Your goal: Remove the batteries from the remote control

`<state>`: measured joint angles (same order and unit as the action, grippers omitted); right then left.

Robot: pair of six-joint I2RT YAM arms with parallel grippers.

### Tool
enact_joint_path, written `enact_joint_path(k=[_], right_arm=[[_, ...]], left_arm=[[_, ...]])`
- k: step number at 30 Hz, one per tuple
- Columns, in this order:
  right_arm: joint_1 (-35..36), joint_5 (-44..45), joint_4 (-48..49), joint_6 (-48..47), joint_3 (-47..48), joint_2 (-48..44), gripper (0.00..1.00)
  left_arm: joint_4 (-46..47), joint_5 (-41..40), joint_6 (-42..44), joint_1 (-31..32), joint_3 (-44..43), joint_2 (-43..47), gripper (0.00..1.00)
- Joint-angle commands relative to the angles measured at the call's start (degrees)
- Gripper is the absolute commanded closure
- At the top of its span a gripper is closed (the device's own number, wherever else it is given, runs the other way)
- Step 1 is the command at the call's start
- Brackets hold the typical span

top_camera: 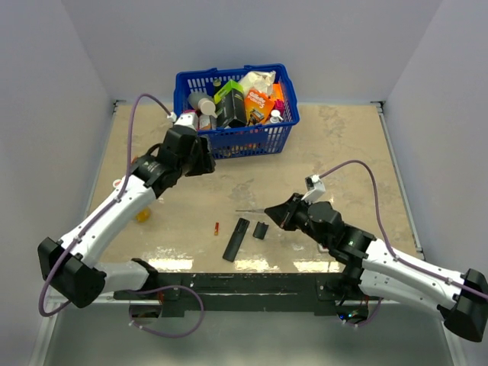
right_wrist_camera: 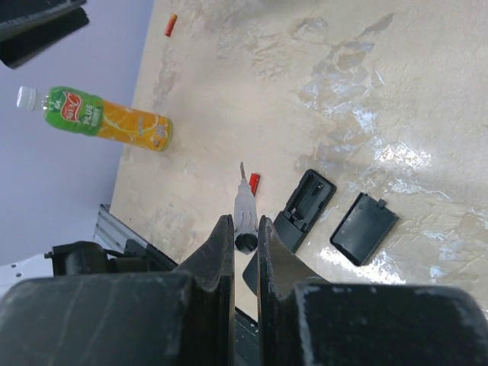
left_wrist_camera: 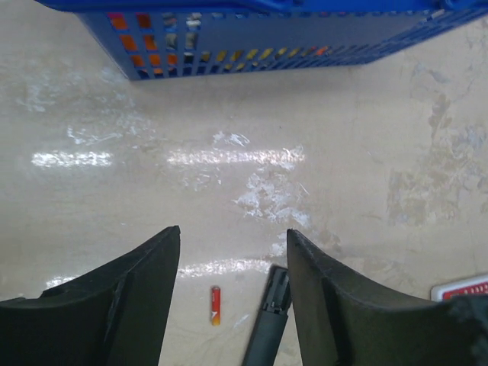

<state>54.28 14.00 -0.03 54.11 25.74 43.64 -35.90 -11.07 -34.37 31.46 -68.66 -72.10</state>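
A black remote (top_camera: pixel 236 239) lies face down near the table's front, its open battery bay (right_wrist_camera: pixel 311 197) looking empty. Its black cover (top_camera: pixel 261 230) lies just to its right; the right wrist view shows it too (right_wrist_camera: pixel 364 228). One small red battery (top_camera: pixel 216 228) lies on the table left of the remote, also seen in the left wrist view (left_wrist_camera: pixel 215 306) and the right wrist view (right_wrist_camera: pixel 255 181). My right gripper (top_camera: pixel 272 210) is shut on a small clear-handled screwdriver (right_wrist_camera: pixel 245 207), held above the remote's far end. My left gripper (top_camera: pixel 203 163) is open and empty, high up beside the basket.
A blue basket (top_camera: pixel 252 139) full of packets and bottles stands at the back. A small juice bottle (right_wrist_camera: pixel 91 118) stands at the left, by the left arm. A small orange-red cylinder (right_wrist_camera: pixel 171 25) lies farther left. A red and white card (left_wrist_camera: pixel 461 288) lies on the table.
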Motion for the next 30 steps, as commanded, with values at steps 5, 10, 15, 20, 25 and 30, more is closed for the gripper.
enact_joint_path(k=[5,10,15,20,25,30], right_arm=[[0.1,-0.7,-6.0,-4.6,7.0,-1.8,1.0],[0.1,-2.0,-12.2,-6.0,8.0,-3.9,1.0],[0.1,1.6,-18.9,-9.6,13.3,-4.5,1.0],[0.1,3.2,-19.3,-10.5,16.2,-3.6,1.0],[0.1,3.1,-17.5,-9.9,17.9,-0.2,1.0],[0.1,3.6,-18.5,-12.2,21.5,3.0,1.0]], left_arm=[[-8.1,-16.8,8.8,-21.1,-22.5,-4.9,0.38],[-12.2,-12.5,11.3,-35.8,-37.0,-18.6,0.43],[-8.5,-12.8,13.5,-43.2,-40.2,-25.5,0.42],[-0.8,-11.0,17.2,-46.6,-42.5,-33.4,0.45],[-4.9,-8.0,17.6,-47.2,-50.4,-43.8,0.5],[-2.8,-6.3,17.0,-47.8,-49.4,-46.9,0.49]])
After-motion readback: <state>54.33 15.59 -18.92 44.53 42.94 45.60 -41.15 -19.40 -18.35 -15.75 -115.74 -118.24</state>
